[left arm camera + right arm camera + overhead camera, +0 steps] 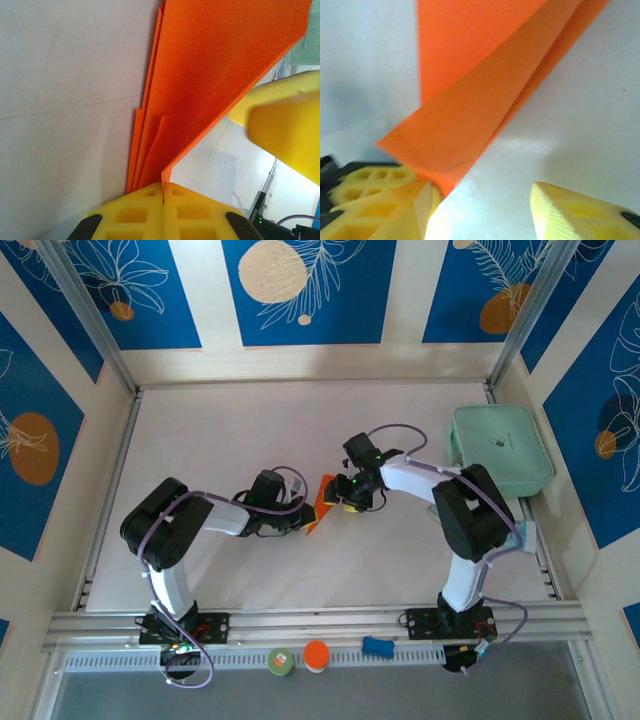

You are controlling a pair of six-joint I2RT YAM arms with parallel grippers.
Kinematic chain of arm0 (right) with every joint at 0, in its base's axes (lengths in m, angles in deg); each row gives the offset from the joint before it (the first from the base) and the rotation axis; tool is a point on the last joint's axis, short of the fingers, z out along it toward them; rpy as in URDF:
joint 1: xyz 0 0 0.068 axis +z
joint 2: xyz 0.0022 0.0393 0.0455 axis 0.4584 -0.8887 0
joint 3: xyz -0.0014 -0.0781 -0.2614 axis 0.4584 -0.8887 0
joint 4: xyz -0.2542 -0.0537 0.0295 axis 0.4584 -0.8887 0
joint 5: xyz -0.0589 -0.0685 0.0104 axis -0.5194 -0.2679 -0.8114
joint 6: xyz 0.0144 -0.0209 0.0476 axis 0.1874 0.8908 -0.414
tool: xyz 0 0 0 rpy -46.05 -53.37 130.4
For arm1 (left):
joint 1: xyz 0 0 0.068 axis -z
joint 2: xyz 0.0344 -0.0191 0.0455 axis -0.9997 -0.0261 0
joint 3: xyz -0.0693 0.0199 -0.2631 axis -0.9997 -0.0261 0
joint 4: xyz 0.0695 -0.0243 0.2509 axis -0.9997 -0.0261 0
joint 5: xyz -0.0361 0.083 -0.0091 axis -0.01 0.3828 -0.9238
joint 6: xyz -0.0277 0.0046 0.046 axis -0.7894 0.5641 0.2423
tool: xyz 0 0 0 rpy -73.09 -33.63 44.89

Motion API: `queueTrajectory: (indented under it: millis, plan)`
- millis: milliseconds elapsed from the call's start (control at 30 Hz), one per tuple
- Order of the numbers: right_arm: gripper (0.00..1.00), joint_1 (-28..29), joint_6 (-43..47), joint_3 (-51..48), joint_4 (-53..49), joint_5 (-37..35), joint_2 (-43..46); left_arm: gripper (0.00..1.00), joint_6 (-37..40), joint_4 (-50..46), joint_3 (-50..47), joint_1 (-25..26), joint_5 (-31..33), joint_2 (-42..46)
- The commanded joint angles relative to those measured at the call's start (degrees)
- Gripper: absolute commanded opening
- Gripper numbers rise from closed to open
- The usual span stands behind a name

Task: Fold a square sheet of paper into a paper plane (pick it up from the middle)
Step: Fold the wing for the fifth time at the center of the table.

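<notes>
Yellow fingers [135,207] of the left pincer [163,189] are being pressed together at the bottom of the left wrist view. A folded edge of the orange sheet of paper [215,75] is being clamped between them, with its layers being fanned upward over the white surface [65,100]. In the right wrist view the right pincer [482,195] is being held with its fingers apart. The sheet's lower corner is being shown just at one finger, though contact cannot be told, while the other finger is being kept clear of the paper. Seen from above, the sheet is being held up between the two pincers near the middle of the surface, well apart from the mint-green case [498,450] at the right edge.
</notes>
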Motion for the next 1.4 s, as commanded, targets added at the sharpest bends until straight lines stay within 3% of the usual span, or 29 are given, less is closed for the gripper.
queueTrajectory:
  millis: [0,300,767,1367]
  plan:
    - [0.50,0.0,1.5,-3.9,10.5,7.0,4.3,0.06,0.1,-6.7,-0.2,-0.8,0.5,-1.7]
    - [0.22,1.2,0.2,-4.7,17.0,11.3,-0.4,0.06,0.3,-7.0,0.0,-0.8,0.7,-1.9]
    - [0.19,0.8,0.2,-1.1,14.1,7.3,-5.5,0.09,-0.3,-5.9,-0.4,-0.9,0.4,-2.4]
    - [0.19,0.4,0.9,-0.2,13.6,8.0,-9.0,0.09,-1.9,-3.1,-1.6,-0.9,-0.1,-3.2]
